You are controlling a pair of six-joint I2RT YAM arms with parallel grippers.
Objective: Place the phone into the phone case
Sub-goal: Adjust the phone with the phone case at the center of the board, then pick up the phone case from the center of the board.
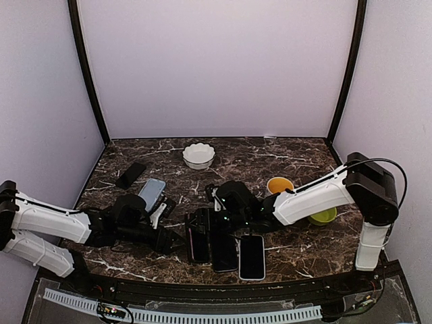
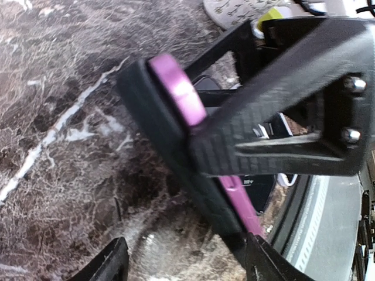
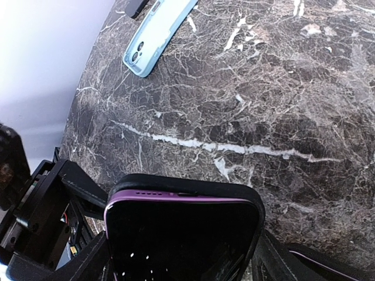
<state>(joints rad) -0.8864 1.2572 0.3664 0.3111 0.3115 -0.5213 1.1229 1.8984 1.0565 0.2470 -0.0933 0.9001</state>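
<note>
Phone [image 3: 181, 246], purple rim, sits inside the black phone case [image 3: 176, 181]. The pair is to the near-right of the light-blue case [image 3: 158, 35], w/ its free short end pointing roughly at that blue case, so the long axis runs straight out from the right wrist. In the left wrist view the pair is tipped up on a short end, not flat on the marble. The purple edge shows proud of the black rim along one long side, so prob. not fully seated.

Right pincer [image 3: 181, 256] is spread wide across the pair's width, a finger against each long side of the case. That reads as a grip.

Left pincer [image 2: 187, 253] is on the near side of the blue case, right beside the pair. It's spread wide w/ nothing btwn the fingers. The pair's lower end runs down to one finger [image 2: 263, 260]; can't tell if they touch.

Both arms are at the pair, but only the right has it. Next move prob. turns on pressing square to that proud long edge.
</note>
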